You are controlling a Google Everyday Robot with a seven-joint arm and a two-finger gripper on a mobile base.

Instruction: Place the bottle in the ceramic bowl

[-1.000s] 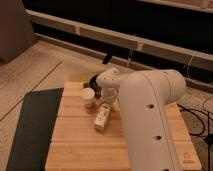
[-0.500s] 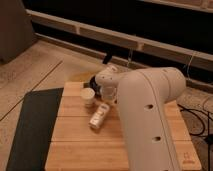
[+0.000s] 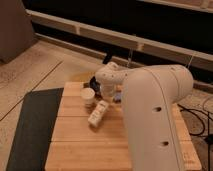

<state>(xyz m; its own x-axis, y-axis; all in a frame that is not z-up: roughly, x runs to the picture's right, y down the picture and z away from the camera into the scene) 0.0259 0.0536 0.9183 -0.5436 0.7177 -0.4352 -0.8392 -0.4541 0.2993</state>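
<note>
Camera view | claw [image 3: 109,95] above cream oblong bottle [image 3: 98,113] | slatted wooden table [image 3: 75,140]

You see a cream-white bottle [image 3: 98,113], dark glossy ceramic bowl [image 3: 93,81], white gripper [image 3: 107,94], pale wooden bench [image 3: 75,142].

A: Warm, dim light here, and the far wall [image 3: 90,12] sinks almost to black.

B: The white arm [image 3: 150,115] catches a soft sheen on top. The gripper [image 3: 107,93], over the far side of the amber table [image 3: 75,145], hangs in shade.
</note>
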